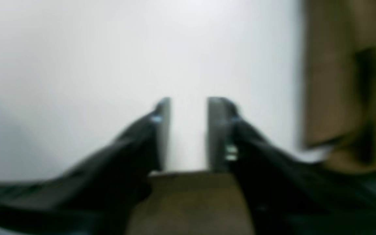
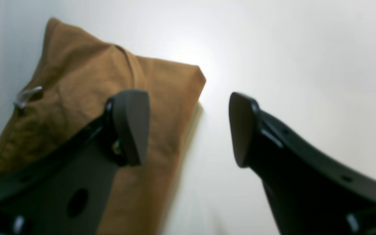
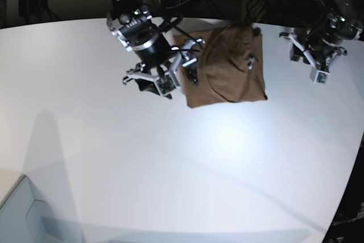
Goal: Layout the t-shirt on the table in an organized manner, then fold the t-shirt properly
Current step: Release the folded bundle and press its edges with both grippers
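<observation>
The one tan-brown cloth t-shirt (image 3: 227, 66) lies folded into a compact rectangle at the far middle of the wide white worktop (image 3: 170, 169), its whitish neck tag (image 2: 27, 95) showing. My right gripper (image 2: 188, 127) hangs over the shirt's edge, fingers (image 2: 132, 125) spread wide and holding nothing. My left gripper (image 1: 188, 133) sits off the shirt's other side, fingers apart with bare worktop between them, empty. I judge the fold nearly finished; doing it well now means bringing my left gripper in to the shirt to go on working the cloth. I count one shirt, two grippers.
</observation>
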Tool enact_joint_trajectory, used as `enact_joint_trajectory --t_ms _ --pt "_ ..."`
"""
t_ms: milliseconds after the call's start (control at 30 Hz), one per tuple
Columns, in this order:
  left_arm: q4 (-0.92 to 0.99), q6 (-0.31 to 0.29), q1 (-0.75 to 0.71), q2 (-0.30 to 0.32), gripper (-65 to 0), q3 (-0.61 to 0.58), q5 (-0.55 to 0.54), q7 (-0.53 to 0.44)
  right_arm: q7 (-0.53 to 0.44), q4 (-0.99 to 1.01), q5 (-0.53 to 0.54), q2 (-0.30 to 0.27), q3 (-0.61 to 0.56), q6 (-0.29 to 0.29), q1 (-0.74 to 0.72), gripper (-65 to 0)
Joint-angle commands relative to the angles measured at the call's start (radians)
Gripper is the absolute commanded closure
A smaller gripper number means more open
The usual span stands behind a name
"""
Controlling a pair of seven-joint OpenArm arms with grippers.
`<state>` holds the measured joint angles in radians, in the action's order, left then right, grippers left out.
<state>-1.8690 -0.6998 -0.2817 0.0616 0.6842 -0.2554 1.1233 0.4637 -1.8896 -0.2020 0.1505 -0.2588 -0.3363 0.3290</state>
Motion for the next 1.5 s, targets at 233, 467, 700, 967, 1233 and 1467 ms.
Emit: enact_joint_trajectory --t_ms 233,467,700,967,1233,1467 --pt "0.009 0.002 0.072 -0.110 -51.4 -0.004 -0.002 0.091 -0.023 -0.083 0.008 -0.047 0.020 -0.001 0.015 -39.3" --pt "0.016 0.002 0.105 -0.159 -51.8 0.002 -0.055 0.153 -0.021 -0.083 0.008 -0.081 0.026 -0.001 0.026 -39.3" --pt "0.021 0.002 0.105 -0.115 -51.8 0.006 -0.327 0.217 -0.021 -0.081 0.008 -0.081 0.026 -0.001 0.029 -39.3" --pt "0.026 0.002 0.112 -0.113 -51.8 0.056 -0.361 0.219 -0.021 -0.081 0.008 -0.081 0.026 -0.001 0.029 -39.3" --pt "0.216 0.002 0.143 -0.119 -51.8 0.064 -0.370 0.215 -0.021 -0.080 0.008 -0.081 0.020 -0.001 0.029 -39.3" --pt "0.216 0.002 0.135 -0.113 -51.8 0.067 -0.396 0.226 -0.021 -0.080 0.008 -0.081 0.019 -0.001 0.031 -39.3"
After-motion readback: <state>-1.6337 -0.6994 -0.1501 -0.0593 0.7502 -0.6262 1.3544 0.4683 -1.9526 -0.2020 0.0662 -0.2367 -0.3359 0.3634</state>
